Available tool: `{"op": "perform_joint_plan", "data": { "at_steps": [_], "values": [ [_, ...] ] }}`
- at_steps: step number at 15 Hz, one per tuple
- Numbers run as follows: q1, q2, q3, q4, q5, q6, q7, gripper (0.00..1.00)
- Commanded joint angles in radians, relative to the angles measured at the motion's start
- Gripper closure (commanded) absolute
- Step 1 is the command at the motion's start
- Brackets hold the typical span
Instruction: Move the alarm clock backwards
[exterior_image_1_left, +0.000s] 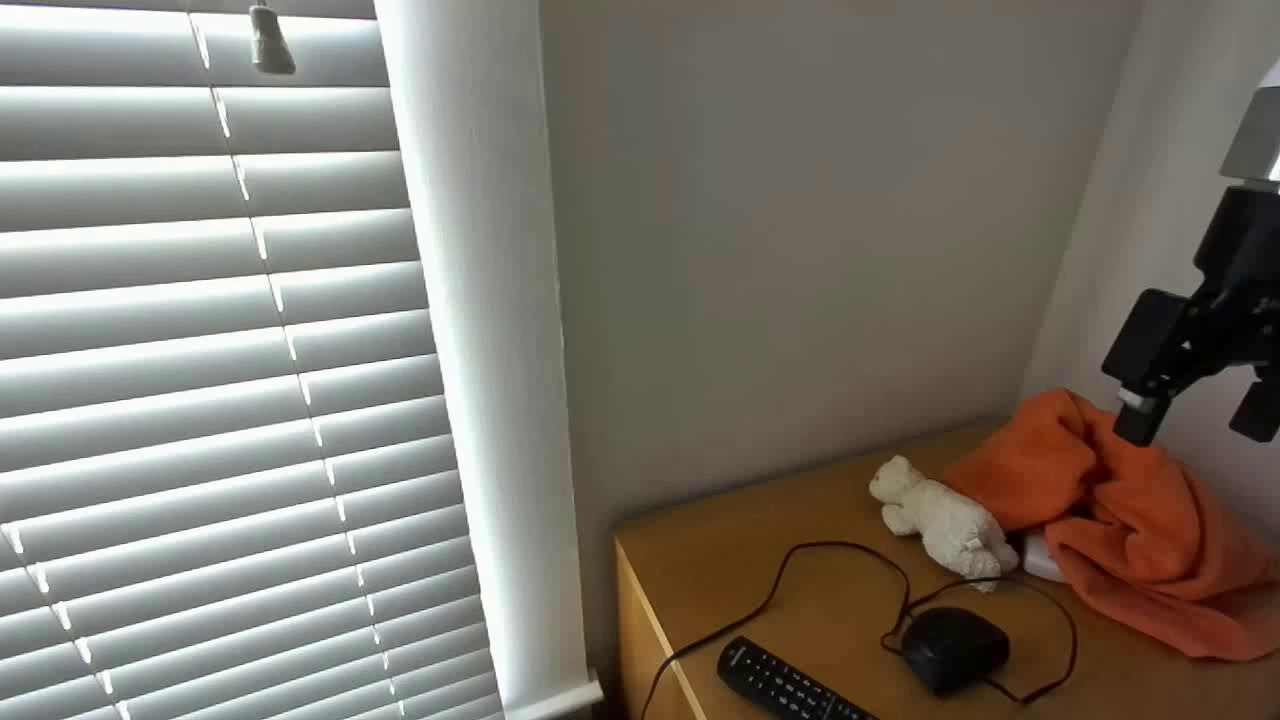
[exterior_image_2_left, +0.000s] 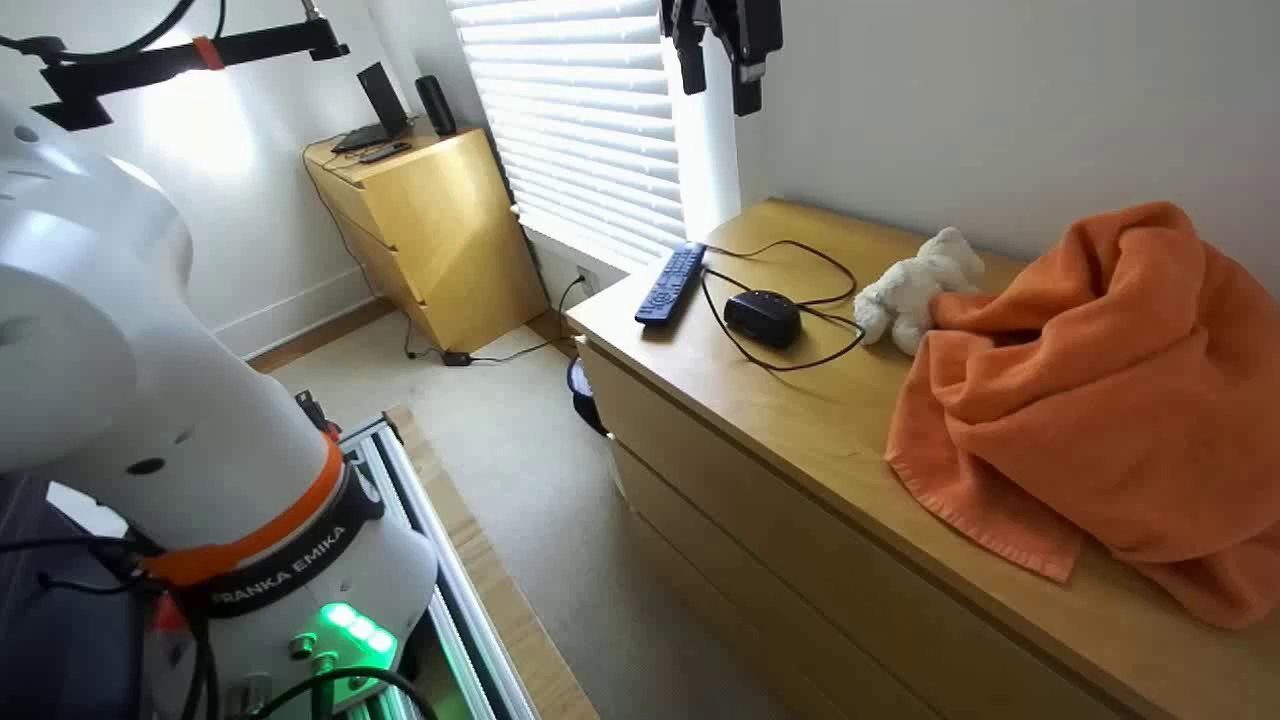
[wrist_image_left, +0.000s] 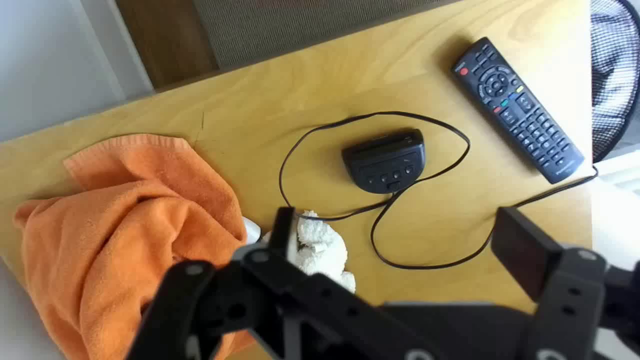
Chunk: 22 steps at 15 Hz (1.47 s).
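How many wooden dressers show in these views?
2: the near dresser, bearing the alarm clock, and the far dresser by the window blinds in an exterior view, bearing a laptop.

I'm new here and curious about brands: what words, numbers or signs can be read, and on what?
"FRANKA EMIKA": on the black band of the robot arm.
"Panasonic", probably (blurred): on the remote control.
Too small to read: the remote control's key labels and any markings on the alarm clock.
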Motion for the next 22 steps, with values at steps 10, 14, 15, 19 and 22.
{"op": "perform_joint_plan", "data": {
  "at_steps": [10, 14, 15, 19, 22],
  "values": [
    [0.002, 0.001, -0.002, 0.002, -0.001, -0.002, 0.0, 0.0],
    [-0.019, 0.061, 0.021, 0.032, 0.021, 0.006, 0.194, 0.0],
    [-0.023, 0.076, 0.028, 0.037, 0.016, 0.011, 0.253, 0.0],
    [-0.031, 0.125, 0.052, 0.04, 0.007, 0.051, 0.487, 0.0],
    [-0.028, 0.186, 0.062, 0.057, 0.003, 0.086, 0.666, 0.0]
  ]
}}
